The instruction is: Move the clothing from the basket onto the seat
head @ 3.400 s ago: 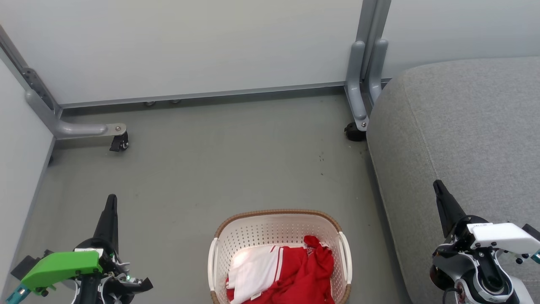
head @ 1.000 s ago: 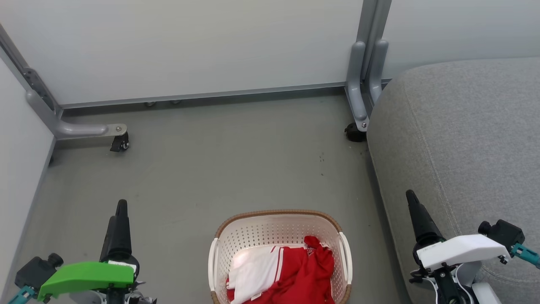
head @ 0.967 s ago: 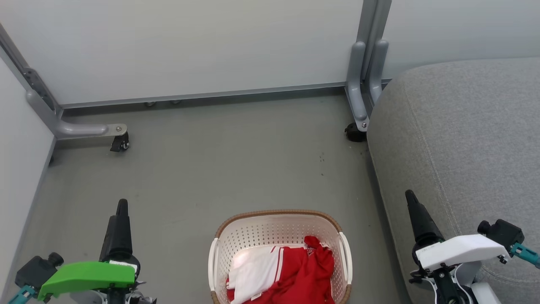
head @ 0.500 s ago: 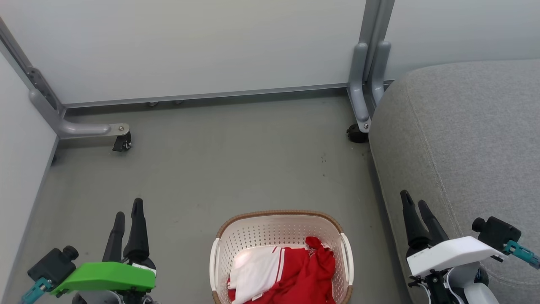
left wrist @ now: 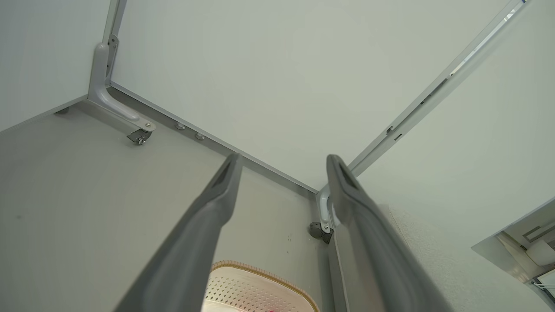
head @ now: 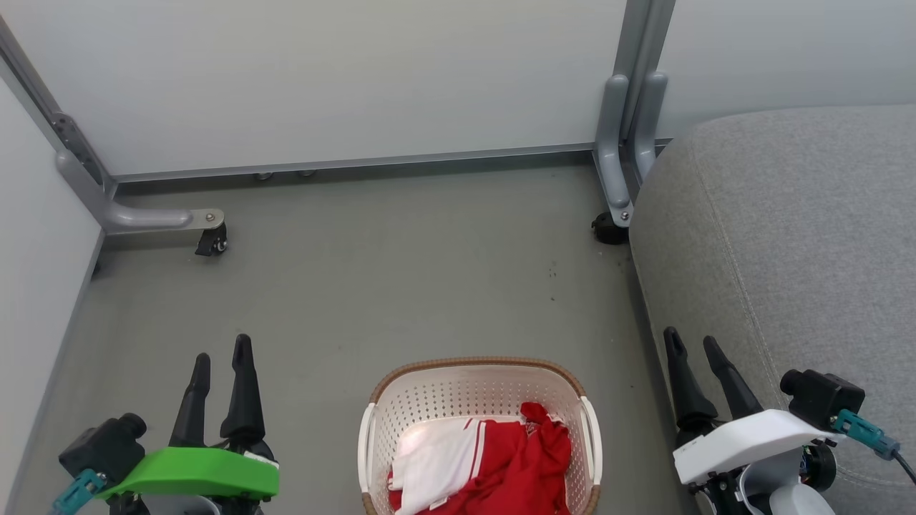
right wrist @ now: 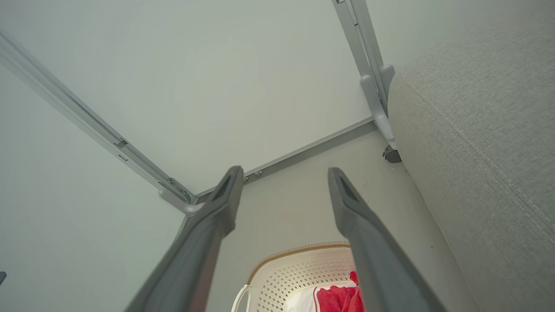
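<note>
The soft red and white sportswear clothing [head: 501, 465] lies bunched inside the oval cream-white perforated plastic basket [head: 444, 400] with the brown woven-look rim. None of it is on the large grey fabric seat [head: 801, 236] to the right of the basket.

The left end effector [head: 223, 349] hovers over the grey floor [head: 401, 286] to the left of the basket, fingers spread and holding nothing. The right end effector [head: 690, 337] hangs to the right of the basket against the seat's edge, likewise spread and empty.

The pieces look tangled, so pinching one fold may drag the whole heap. The fabric could catch on the basket's wall and tip or lift so light a container. A trailing sleeve could also slip to the floor between basket and seat.

The bottom edge of the head view cuts off the basket's near end and part of the clothing. How many garments there are cannot be told. The wrist views catch just the basket's far end and a little of the clothing.
</note>
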